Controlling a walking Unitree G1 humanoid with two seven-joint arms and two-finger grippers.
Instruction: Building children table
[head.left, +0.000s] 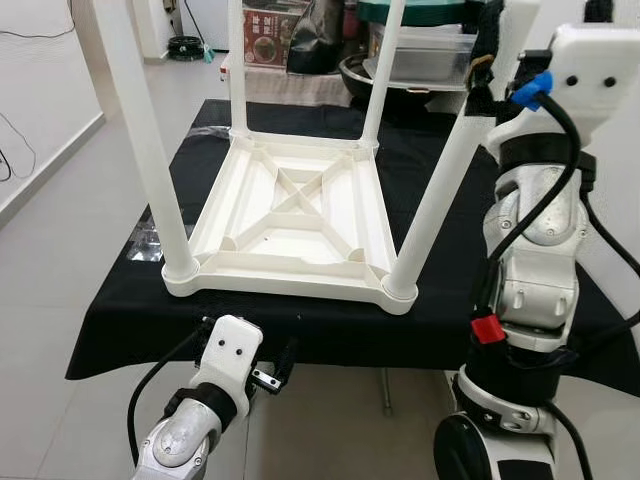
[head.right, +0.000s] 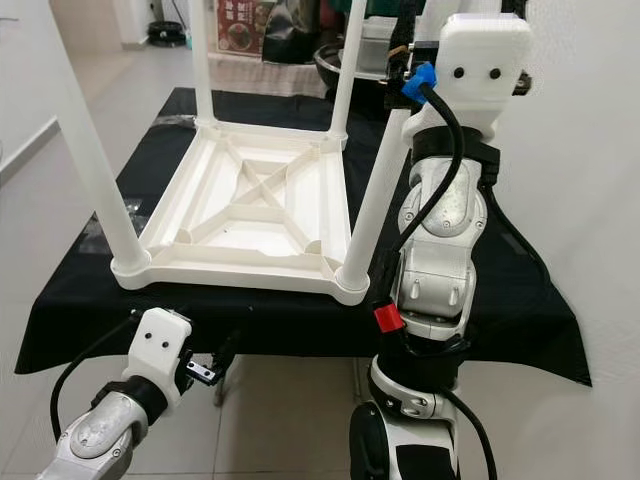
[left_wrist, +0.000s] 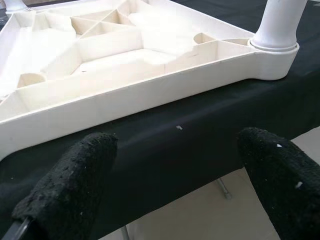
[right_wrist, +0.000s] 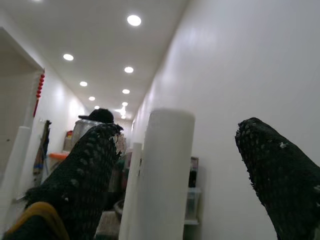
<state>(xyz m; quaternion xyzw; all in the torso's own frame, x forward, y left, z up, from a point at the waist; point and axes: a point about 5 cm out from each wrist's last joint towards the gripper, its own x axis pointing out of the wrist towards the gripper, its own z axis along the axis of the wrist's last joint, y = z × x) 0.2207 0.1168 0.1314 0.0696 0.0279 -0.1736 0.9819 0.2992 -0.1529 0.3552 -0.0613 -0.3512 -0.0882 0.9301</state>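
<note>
Left claw (head.left: 272, 372): lower left of the left eye view, just below and in front of the near edge of the tabletop (head.left: 130, 310). Fingers (left_wrist: 75, 185) spread wide apart in the left wrist view, gripping nothing; black cloth (left_wrist: 190, 150) shows in the gap between them. The claw is apart from the table, pointing toward its near rim.

White children's table (head.left: 290, 215): centre of the left eye view, lying upside down on the black cloth. Underside faces up, showing crossed ribs inside a square frame. Four white legs stand up from the corners. Near-left leg (head.left: 150, 150) rises to the upper left of the frame; far-left leg (head.left: 237, 65) and far-right leg (head.left: 383, 70) rise at top centre; near-right leg (head.left: 440, 190) leans toward the upper right. The near corner sockets sit close to the tabletop's front edge. In the left wrist view one leg base sits seated in its corner socket at the upper right.

Right arm (head.left: 530, 260): right side of the left eye view, raised, forearm upright beside the near-right leg. Right claw (right_wrist: 175, 165): in the right wrist view its fingers (right_wrist: 85, 175) are open, set on either side of the leg top (right_wrist: 167, 165); whether either finger touches the leg cannot be told.

Background, top of the frame: boxes, a metal bowl (head.left: 365, 75) and a clear container (head.left: 430, 55) beyond the tabletop.
</note>
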